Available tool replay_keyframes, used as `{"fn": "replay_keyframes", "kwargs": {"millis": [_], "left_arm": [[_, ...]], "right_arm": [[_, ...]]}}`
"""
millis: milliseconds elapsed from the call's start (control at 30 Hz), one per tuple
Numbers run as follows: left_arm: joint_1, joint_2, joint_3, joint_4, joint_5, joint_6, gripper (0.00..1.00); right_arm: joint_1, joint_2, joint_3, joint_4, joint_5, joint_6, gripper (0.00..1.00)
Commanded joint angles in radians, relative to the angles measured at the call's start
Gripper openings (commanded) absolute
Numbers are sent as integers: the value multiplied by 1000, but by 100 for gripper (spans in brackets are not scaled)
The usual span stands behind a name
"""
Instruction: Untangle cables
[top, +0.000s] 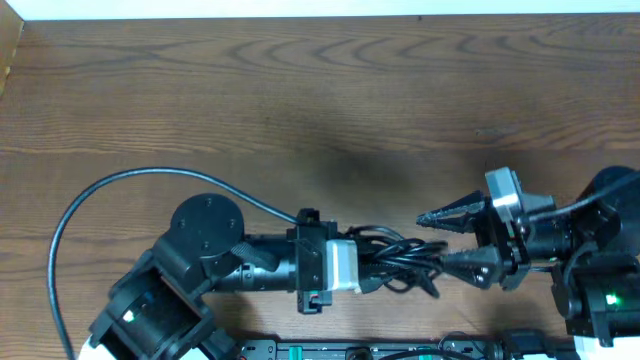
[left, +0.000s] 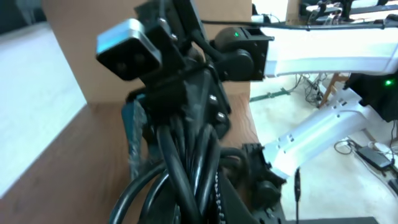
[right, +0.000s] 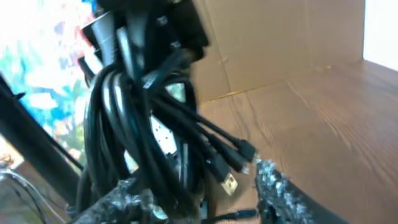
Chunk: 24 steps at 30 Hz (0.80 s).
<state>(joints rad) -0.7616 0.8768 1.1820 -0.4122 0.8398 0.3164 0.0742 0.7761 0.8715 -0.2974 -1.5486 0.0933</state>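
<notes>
While the left gripper (top: 380, 262) clamps a bundle of thin glossy black cables (top: 412, 255) high above the brown wooden table (top: 300, 90), the right gripper (top: 442, 241) faces it, fingers spread, plug ends between them.

Glossy black cables (top: 398, 262) – a tangled, looped bundle – with plug ends (right: 231, 167) splaying loose.
</notes>
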Motion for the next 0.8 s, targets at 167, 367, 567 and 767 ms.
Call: {"fn": "replay_keyframes", "kwargs": {"millis": [167, 367, 567, 767], "left_arm": [[-3, 67, 13, 64, 20, 15, 8], [-3, 107, 13, 63, 20, 11, 30], [-3, 107, 13, 59, -25, -99, 89], [-3, 101, 13, 32, -179, -292, 90]], "right_arm": [[42, -30, -2, 55, -14, -13, 45], [43, -30, -2, 55, -11, -12, 1], [37, -30, -2, 46, 179, 63, 1], [24, -30, -2, 27, 525, 314, 1]]}}
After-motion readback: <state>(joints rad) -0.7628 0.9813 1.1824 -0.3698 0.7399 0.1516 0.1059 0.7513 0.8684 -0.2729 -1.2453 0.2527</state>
